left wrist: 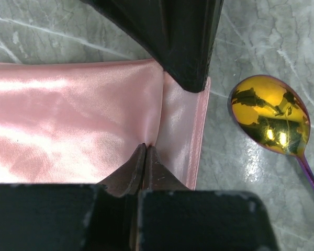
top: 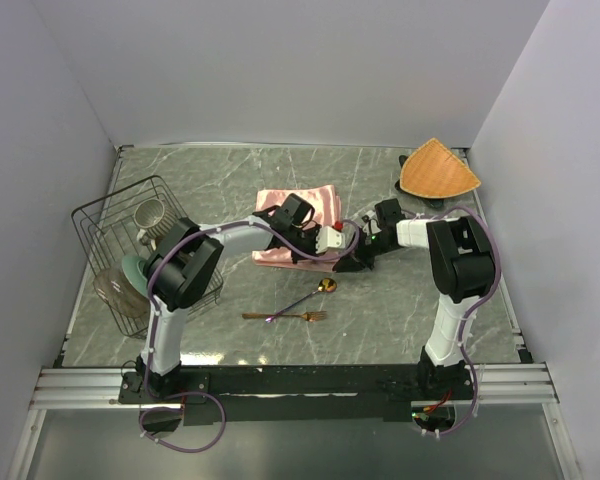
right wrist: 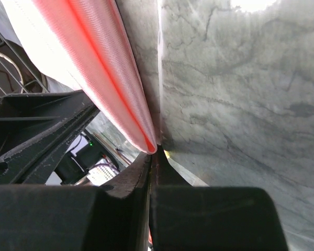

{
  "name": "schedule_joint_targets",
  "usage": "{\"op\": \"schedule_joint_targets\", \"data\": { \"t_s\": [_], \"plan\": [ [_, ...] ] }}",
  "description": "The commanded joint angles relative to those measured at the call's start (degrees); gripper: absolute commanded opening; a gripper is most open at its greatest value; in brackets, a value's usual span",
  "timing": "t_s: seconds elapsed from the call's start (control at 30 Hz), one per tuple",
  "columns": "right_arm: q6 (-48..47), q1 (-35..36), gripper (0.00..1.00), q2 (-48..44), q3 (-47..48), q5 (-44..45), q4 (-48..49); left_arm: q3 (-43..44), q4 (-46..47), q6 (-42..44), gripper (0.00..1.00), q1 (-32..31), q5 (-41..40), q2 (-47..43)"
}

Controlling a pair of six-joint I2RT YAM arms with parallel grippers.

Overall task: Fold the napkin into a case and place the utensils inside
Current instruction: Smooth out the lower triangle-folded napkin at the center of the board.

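Observation:
The salmon-pink napkin (top: 292, 222) lies folded at the middle of the table. My left gripper (top: 325, 243) is at its near right corner, and in the left wrist view its jaws (left wrist: 145, 149) are shut on a crease of the cloth (left wrist: 68, 115). My right gripper (top: 360, 258) meets it from the right. In the right wrist view its jaws (right wrist: 153, 152) are shut on the napkin's folded edge (right wrist: 102, 63). The gold spoon (top: 320, 289) lies just in front of them, and its bowl shows in the left wrist view (left wrist: 269, 115). The gold fork (top: 285, 317) lies nearer me.
A black wire rack (top: 92, 232) holding crockery stands at the left. An orange-tan woven fan-shaped mat (top: 438, 170) lies at the back right. The right gripper's black body (left wrist: 183, 42) hangs just above the napkin's edge. Grey walls enclose the table.

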Motion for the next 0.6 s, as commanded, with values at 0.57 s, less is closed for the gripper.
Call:
{"op": "schedule_joint_targets", "data": {
  "t_s": [0.57],
  "plan": [
    [-2.64,0.31,0.00,2.77,2.00,6.17,-2.31,-3.97,-4.61,5.43,0.01,1.95,7.89,-5.52]
  ]
}}
